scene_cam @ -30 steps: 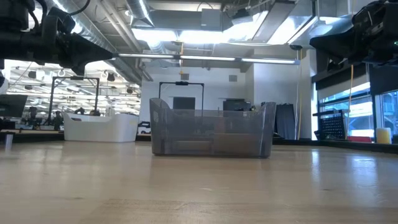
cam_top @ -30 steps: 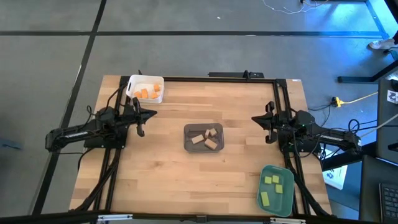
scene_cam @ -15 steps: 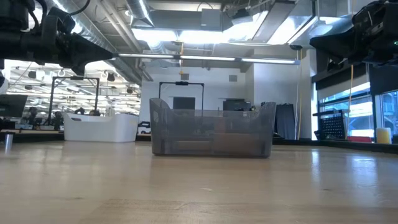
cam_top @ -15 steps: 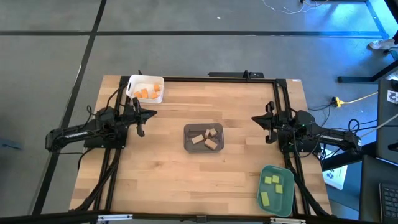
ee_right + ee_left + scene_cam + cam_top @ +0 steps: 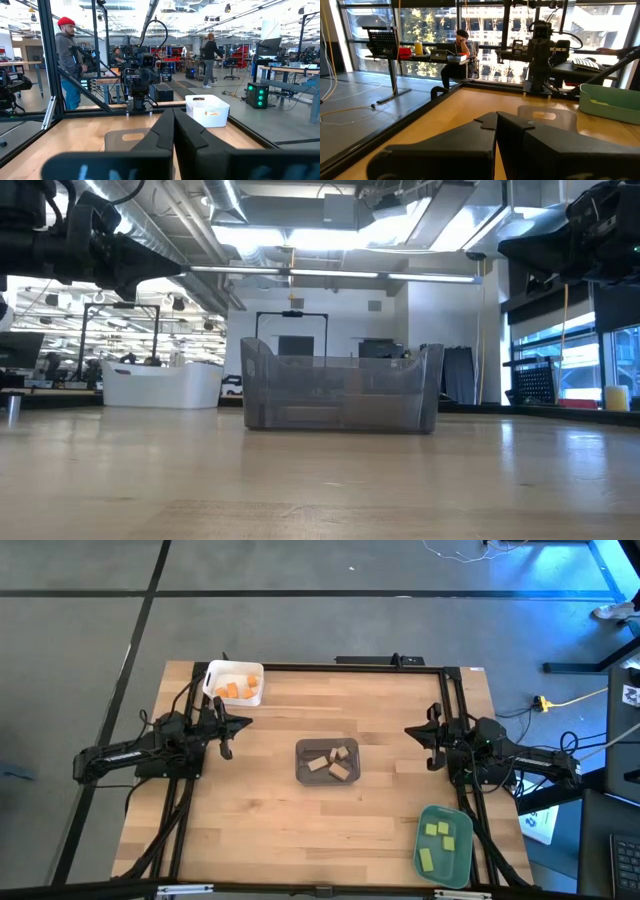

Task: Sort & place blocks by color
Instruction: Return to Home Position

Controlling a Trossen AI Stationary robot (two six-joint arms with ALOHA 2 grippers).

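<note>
Orange blocks (image 5: pixel 237 690) lie in the white tray (image 5: pixel 215 677) at the table's far left. Tan wooden blocks (image 5: pixel 331 762) lie in the grey tray (image 5: pixel 303 772) at the table's middle. Yellow-green blocks (image 5: pixel 437 841) lie in the teal tray (image 5: pixel 462 862) at the near right. My left gripper (image 5: pixel 248 723) hovers shut at the left edge, pointing toward the table's middle. My right gripper (image 5: pixel 408 730) hovers shut at the right edge, facing it. Both hold nothing.
A black frame (image 5: pixel 395 663) runs along the table's far edge and both sides. Bare wood lies between the trays. In the wrist views, people stand and sit in the room beyond the table.
</note>
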